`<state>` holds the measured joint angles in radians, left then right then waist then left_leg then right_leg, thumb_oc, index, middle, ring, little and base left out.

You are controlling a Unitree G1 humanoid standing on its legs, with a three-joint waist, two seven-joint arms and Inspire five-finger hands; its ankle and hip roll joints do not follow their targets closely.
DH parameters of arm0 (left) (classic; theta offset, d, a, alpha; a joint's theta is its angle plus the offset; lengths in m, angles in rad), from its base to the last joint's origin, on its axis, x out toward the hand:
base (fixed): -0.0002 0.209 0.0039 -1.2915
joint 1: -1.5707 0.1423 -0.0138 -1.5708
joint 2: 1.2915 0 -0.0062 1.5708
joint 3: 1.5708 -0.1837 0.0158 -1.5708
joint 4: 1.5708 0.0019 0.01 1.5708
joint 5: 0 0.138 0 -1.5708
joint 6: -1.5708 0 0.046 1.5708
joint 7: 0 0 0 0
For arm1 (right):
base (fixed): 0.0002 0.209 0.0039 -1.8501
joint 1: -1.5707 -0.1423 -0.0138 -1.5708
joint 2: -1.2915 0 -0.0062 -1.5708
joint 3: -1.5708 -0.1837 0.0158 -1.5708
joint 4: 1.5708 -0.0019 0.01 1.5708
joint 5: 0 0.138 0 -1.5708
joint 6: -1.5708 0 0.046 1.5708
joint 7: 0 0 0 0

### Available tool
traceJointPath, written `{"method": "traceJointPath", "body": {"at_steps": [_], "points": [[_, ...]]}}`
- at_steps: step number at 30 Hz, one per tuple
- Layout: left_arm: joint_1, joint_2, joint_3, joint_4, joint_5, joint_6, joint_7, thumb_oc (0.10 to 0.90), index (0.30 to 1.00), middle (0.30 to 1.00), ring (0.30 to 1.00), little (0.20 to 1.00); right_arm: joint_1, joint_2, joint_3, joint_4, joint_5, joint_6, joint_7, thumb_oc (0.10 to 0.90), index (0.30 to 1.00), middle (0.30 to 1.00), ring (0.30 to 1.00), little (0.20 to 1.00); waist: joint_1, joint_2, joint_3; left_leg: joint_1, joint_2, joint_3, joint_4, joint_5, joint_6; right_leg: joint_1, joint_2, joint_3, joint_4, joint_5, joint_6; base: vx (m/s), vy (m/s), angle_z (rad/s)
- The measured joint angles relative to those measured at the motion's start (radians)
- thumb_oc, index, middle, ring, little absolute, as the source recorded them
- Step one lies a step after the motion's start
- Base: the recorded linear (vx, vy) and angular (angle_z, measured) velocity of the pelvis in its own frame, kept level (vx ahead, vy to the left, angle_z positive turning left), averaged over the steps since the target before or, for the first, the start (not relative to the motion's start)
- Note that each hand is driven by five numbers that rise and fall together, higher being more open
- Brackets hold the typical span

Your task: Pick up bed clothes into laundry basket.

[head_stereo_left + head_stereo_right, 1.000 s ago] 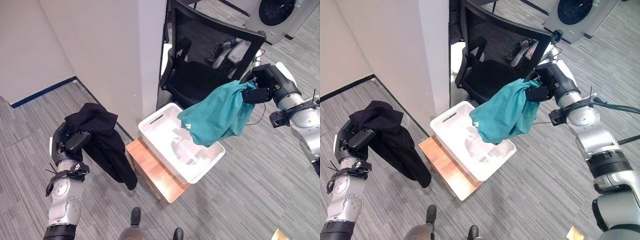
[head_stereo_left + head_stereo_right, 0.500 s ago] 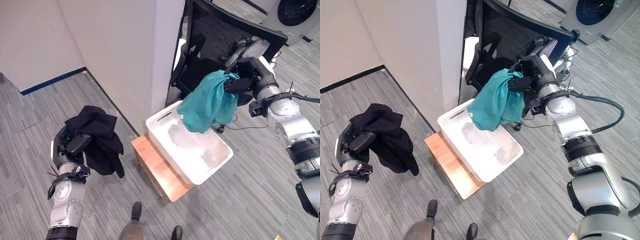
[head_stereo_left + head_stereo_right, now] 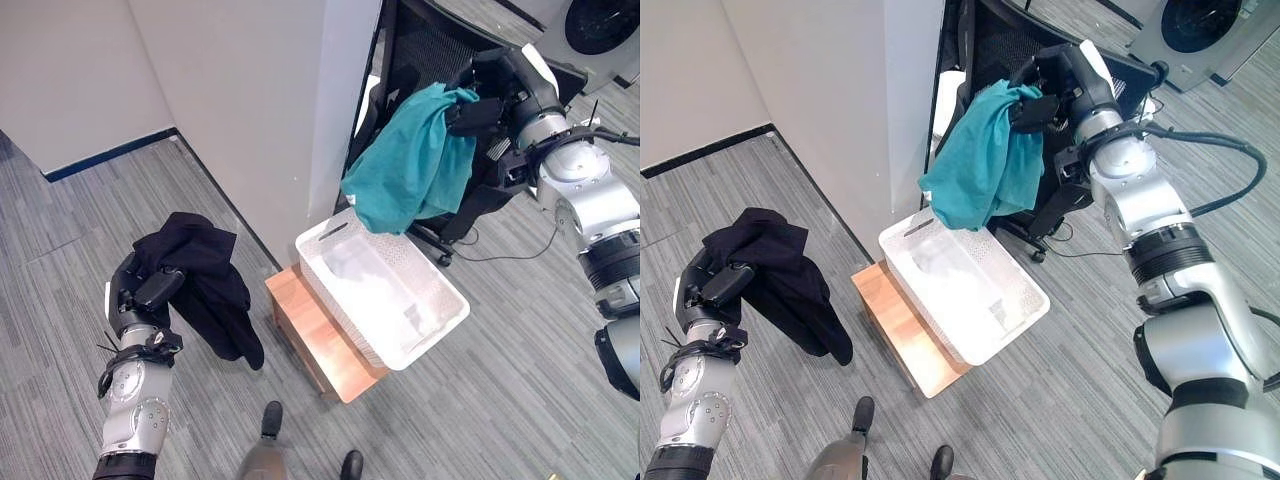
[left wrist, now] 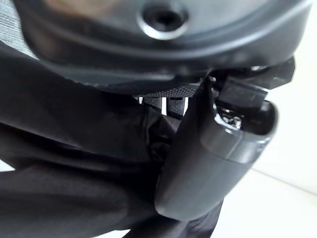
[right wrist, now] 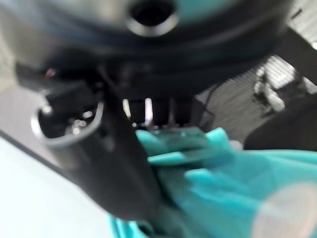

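A teal garment (image 3: 415, 160) hangs bunched from the robot's right hand (image 3: 487, 103), held high in front of a black mesh office chair (image 3: 430, 50), above the far end of a white laundry basket (image 3: 384, 290). The cloth is soft and creased, gathered at the top where the fingers (image 3: 1032, 108) curl round it, and it drapes downward with its long axis roughly vertical, its lowest folds ending above the basket's far rim without touching it. A black garment (image 3: 205, 282) hangs the same way from the left hand (image 3: 140, 290), whose fingers are closed round its top; it falls in dark folds toward the grey wood-pattern floor (image 3: 60, 260), well apart from the basket. The basket is rectangular with perforated walls and a slot handle at its far end, and it sits on a low wooden stand (image 3: 315, 345), its long axis running diagonally away from the white wall corner (image 3: 300, 120). Some pale cloth seems to lie inside it, though this is hard to tell. The head views show both garments, the basket and the chair together. The left wrist view shows, from very close, the thumb (image 4: 218, 153) pressed against black cloth; the right wrist view shows teal folds (image 5: 223, 173) pinched under the dark fingers, with the chair's mesh behind.
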<state>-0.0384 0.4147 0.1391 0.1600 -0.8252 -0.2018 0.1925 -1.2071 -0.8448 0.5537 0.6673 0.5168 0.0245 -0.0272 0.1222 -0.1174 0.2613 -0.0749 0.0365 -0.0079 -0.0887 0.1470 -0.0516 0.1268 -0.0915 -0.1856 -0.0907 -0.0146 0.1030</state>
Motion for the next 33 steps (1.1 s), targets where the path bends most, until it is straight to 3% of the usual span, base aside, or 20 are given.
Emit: {"method": "traceJointPath", "body": {"at_steps": [8,17,21,26,33], "points": [[-0.018,-0.009,-0.017,0.055,-0.019,0.0,-0.002,0.4,0.3,0.3,0.3,0.3,-0.071,-0.001,0.1,0.003,-0.016,0.007,0.004,0.4,0.3,0.3,0.3,0.3,-0.013,-0.011,0.003,0.003,0.002,0.005,0.0,0.001,-0.001,0.0,0.0,0.004,0.0,0.0,0.0,0.0,0.0,0.0],[-0.014,-0.01,-0.018,0.074,-0.018,0.001,-0.004,0.4,0.3,0.3,0.3,0.3,-0.067,-0.039,0.134,-0.192,-0.026,0.017,0.07,0.4,0.3,0.3,0.3,0.3,-0.061,-0.016,0.004,0.023,0.007,0.031,0.0,0.001,-0.001,0.005,-0.002,0.03,0.0,0.002,-0.001,-0.01,0.033,-0.1],[-0.011,-0.016,-0.016,0.078,-0.019,0.001,-0.003,0.4,0.3,0.3,0.3,0.3,0.001,-0.144,0.133,-0.375,-0.02,0.015,0.101,0.4,0.3,0.3,0.3,0.3,-0.067,-0.016,0.004,0.031,0.008,0.052,0.0,0.001,0.0,0.005,-0.003,0.054,0.0,0.002,-0.002,-0.02,0.022,-0.13],[-0.01,-0.019,-0.016,0.077,-0.018,0.001,-0.005,0.4,0.3,0.3,0.3,0.3,0.088,-0.209,0.131,-0.471,0.014,0.013,0.143,0.4,0.3,0.3,0.3,0.3,-0.097,-0.016,0.004,0.042,0.013,0.06,0.0,0.001,-0.001,0.012,-0.002,0.058,0.0,0.006,-0.005,-0.02,0.021,-0.07],[-0.008,-0.027,-0.005,0.077,-0.019,0.001,-0.005,0.4,0.3,0.3,0.3,0.3,0.176,-0.211,0.131,-0.477,0.017,0.016,0.165,0.4,0.3,0.3,0.3,0.3,-0.115,-0.016,0.004,0.047,0.019,0.081,0.0,0.0,-0.001,0.004,-0.002,0.083,0.0,0.009,-0.009,-0.01,0.01,-0.1]]}}
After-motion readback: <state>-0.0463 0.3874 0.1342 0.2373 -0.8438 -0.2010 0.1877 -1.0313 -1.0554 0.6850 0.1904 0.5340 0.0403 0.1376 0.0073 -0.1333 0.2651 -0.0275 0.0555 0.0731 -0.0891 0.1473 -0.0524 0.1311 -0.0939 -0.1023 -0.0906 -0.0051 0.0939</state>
